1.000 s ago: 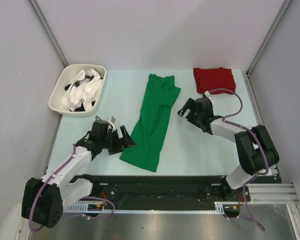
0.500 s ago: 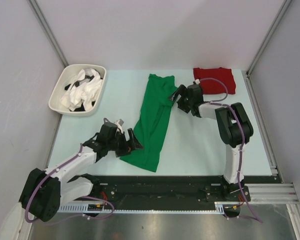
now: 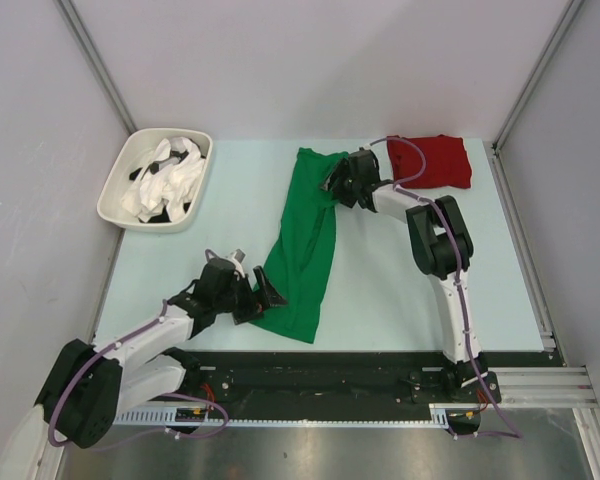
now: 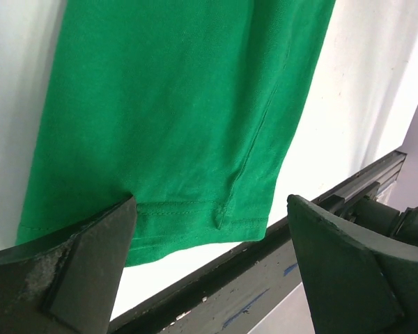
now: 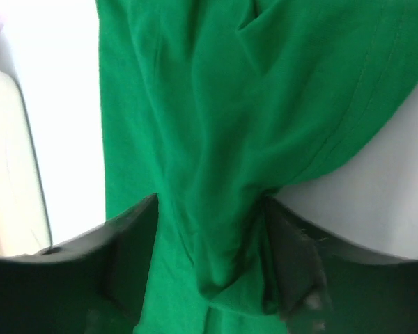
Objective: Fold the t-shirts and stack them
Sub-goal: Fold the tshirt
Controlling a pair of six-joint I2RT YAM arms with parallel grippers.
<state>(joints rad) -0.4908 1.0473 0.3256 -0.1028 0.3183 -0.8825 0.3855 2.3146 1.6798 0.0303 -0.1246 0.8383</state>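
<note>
Honestly, green t-shirt (image 3: 305, 250) lies as a long strip left of the folded red t-shirt (image 3: 435, 160). Limp cloth, so pinch hems. Right gripper (image 5: 209, 264) closing around collar-end fabric; left gripper (image 4: 209, 268) gaping at the bottom hem.

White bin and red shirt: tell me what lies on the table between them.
In the top view, the green t-shirt, folded into a long strip, lies between the white bin and the folded red t-shirt. The right gripper sits at its collar end.
</note>
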